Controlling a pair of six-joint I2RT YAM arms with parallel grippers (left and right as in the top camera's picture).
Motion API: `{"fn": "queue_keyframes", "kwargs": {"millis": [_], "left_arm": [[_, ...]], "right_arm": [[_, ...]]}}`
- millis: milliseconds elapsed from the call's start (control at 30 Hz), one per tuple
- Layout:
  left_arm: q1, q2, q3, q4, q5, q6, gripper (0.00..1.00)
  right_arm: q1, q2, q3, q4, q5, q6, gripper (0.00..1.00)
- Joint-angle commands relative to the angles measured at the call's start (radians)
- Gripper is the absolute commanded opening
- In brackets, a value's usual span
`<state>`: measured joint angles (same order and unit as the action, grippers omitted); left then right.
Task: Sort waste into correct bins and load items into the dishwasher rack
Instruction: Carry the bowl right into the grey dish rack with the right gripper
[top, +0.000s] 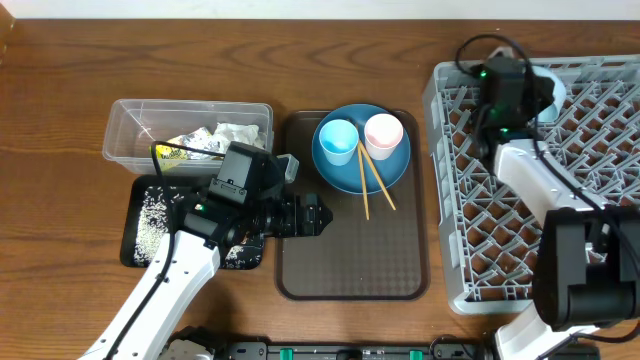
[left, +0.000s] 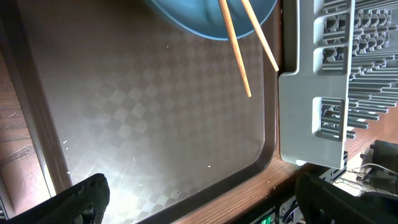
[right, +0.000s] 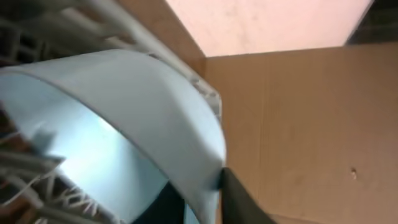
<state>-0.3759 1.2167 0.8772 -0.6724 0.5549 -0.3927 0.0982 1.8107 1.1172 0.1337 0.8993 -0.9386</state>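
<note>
Closest of all is the white bowl (right: 124, 118), right in front of the right gripper (right: 202, 208); its rim runs down between two dark fingers, so the jaws look like they are pinching it, over the far left corner of the big grey rack (top: 600, 200); I cannot tell if it is sitting down in the rack yet. Nothing else is in the rack, so most of the loading is left to do.

Next is the brown tray (top: 350, 260); the left gripper (left: 205, 202) hangs low over it with its jaws wide apart and holding nothing.

The clear tub (top: 125, 130) has the white paper (top: 235, 135) and the little yellow-green wrapper (top: 180, 150) inside; the black tray (top: 130, 225) just below it has the rice (top: 155, 205) spread in it; so the rubbish looks sorted; I cannot see the carrot.

The blue plate (top: 385, 170) is still on the brown tray; the blue cup (top: 337, 140) and the pink cup (top: 384, 133) stand on it; the two chopsticks (top: 368, 185) lie across it; all of these still need to go in the rack.
</note>
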Motion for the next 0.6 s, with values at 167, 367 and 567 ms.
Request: {"fn": "queue_keyframes", "kwargs": {"millis": [167,367,567], "left_arm": [[0.003,0.005,0.002,0.0,0.01,0.006,0.98],[0.003,0.005,0.002,0.0,0.01,0.006,0.98],[0.003,0.005,0.002,0.0,0.01,0.006,0.98]], "right_arm": [[0.061,0.024,-0.017,-0.034,0.027,0.003,0.23],[0.106,0.024,-0.017,-0.049,0.108,0.003,0.36],[0.154,0.024,-0.017,-0.103,0.144,0.003,0.65]]}}
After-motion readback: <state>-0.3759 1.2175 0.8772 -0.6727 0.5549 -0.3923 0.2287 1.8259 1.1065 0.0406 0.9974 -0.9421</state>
